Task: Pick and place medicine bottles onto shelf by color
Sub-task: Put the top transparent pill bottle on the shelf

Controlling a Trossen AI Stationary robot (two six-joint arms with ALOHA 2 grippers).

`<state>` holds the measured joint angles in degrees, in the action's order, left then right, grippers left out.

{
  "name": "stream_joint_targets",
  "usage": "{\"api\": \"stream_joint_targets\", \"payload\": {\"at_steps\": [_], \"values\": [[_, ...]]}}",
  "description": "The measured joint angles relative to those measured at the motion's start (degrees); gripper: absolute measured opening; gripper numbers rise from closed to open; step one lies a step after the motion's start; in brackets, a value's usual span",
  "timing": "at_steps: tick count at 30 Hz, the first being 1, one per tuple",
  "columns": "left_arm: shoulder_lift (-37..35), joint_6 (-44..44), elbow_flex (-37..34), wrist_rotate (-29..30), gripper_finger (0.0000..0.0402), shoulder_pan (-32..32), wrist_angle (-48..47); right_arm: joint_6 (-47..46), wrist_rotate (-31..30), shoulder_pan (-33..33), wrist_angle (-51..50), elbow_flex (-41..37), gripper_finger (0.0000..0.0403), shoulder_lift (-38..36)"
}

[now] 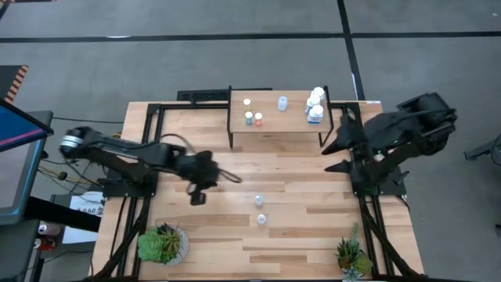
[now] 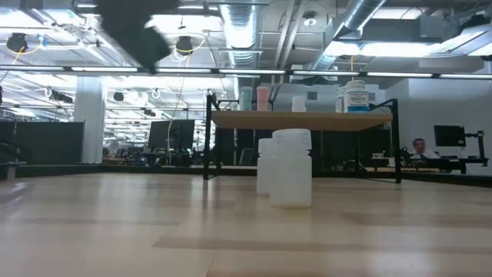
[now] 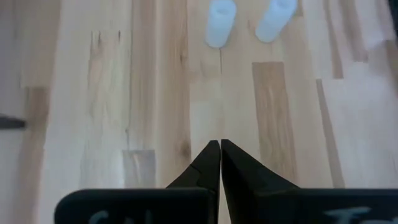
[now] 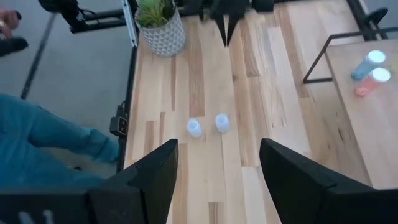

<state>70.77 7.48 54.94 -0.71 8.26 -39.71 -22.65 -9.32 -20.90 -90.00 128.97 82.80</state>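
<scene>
- My left tool hangs over the desk left of centre, its two fingers pressed together with nothing between them.
- Near the desk's front left corner stands a potted succulent in a patterned pot.
- Just past my left tool's tip, toward the middle of the desk, two pale medicine bottles stand upright, close together but apart (one a little nearer the front edge than the other).
- At the far edge sits the shelf, a light-wood board on thin black legs.
- On the shelf's left part stand three small bottles: one white-capped, one bluish and one orange-bodied, the last two just beside each other.
- Near the shelf's middle stands a single pale blue bottle.
- At its right end a cluster of larger white bottles stands packed close (I cannot count them exactly).
- My right tool waits over the desk's right side, just beyond the shelf's right end; its jaws stand wide apart and grip nothing.
- A second small plant sits near the front right corner.
</scene>
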Motion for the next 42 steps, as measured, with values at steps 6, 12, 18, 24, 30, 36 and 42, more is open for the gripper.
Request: {"api": "stream_joint_targets", "payload": {"at_steps": [6, 12, 18, 24, 30, 36, 42], "values": [[-19.4, 2.8, -20.5, 7.1, 0.0000, 0.5, 20.8, -0.6, 0.0, 1.3, 0.7, 0.0, 0.0249, 5.5], [-36.7, -1.5, -32.3, 13.5, 0.0000, -4.9, 28.5, -4.9, 0.2, 3.2, 0.9, 0.0, 0.0249, 10.2], [-54.4, -1.4, -40.7, 9.3, 0.0000, -9.9, 30.8, -5.9, 0.3, 4.1, 1.7, 0.0, 0.0249, 12.3], [-66.4, -0.4, -43.0, 6.0, 0.0000, -10.6, 25.7, -5.9, 0.3, 5.6, 7.8, 0.0, 0.0249, 12.1], [-70.5, -0.8, -43.0, 7.0, 0.0000, -10.6, 21.8, -5.6, 0.3, 7.3, 10.1, 0.0, 0.0249, 11.8], [-70.6, 1.8, -47.1, 5.6, 0.0000, -10.5, 26.0, -5.4, 0.4, 8.7, 10.1, 0.0, 0.0249, 12.4], [-70.5, 4.1, -50.0, 4.3, 0.0022, -10.5, 27.7, -5.4, 0.4, 9.0, 10.3, 0.0, 0.0249, 13.3]]}}
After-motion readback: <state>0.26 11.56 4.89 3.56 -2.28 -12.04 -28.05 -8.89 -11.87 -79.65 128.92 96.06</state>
